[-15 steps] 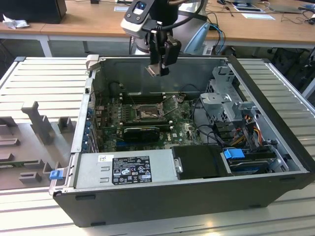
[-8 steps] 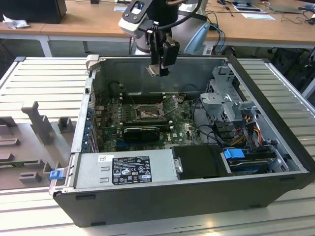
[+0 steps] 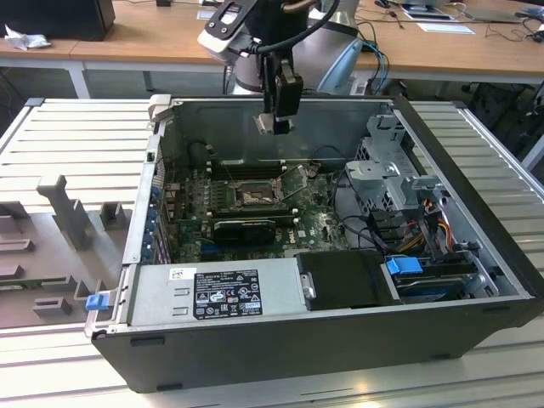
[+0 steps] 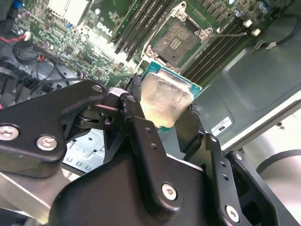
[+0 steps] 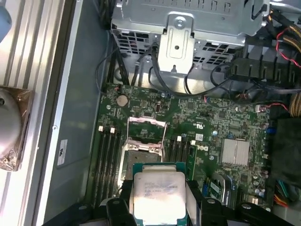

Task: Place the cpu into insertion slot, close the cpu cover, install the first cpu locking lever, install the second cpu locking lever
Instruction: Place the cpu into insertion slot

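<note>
My gripper hangs above the open computer case, shut on the cpu by two opposite edges. The cpu is a small square chip with a silver top and a green rim; the black fingers clamp its sides. Well below it, the insertion slot lies uncovered on the green motherboard, its dull contact field showing. The cpu cover, a thin silver frame, stands swung up at one side of the socket. The cpu sits close to the slot in the first wrist view, held between my gripper fingers.
Long black memory slots flank the socket. A black graphics card lies in front of it, with the power supply nearer still. A metal drive cage and loose cables fill the exterior view's right. Case walls surround everything.
</note>
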`<state>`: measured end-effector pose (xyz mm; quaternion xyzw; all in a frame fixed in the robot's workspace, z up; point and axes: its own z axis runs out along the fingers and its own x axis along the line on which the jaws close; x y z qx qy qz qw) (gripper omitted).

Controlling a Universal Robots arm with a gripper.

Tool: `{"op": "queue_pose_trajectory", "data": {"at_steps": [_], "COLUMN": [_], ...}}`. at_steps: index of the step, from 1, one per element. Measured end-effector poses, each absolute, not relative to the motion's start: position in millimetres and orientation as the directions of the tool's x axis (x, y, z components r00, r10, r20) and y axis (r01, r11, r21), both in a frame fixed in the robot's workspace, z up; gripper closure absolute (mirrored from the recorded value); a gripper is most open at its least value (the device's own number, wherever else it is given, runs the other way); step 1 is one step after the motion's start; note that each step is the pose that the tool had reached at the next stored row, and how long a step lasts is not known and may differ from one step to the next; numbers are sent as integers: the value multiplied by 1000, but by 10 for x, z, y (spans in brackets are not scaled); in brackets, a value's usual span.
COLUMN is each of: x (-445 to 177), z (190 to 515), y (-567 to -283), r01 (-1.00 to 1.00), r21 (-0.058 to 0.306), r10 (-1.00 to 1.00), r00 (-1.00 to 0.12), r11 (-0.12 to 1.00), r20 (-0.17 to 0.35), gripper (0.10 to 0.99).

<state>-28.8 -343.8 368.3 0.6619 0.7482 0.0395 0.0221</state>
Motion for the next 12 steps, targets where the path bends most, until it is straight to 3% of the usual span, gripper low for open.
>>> {"op": "queue_pose_trajectory", "data": {"at_steps": [12], "x": [-289], "z": [3519], "y": [-3438], "r01": [996], "r21": [82], "r10": [999], "r00": [-38], "r11": [36], "r20": [20], "gripper": [557]}}
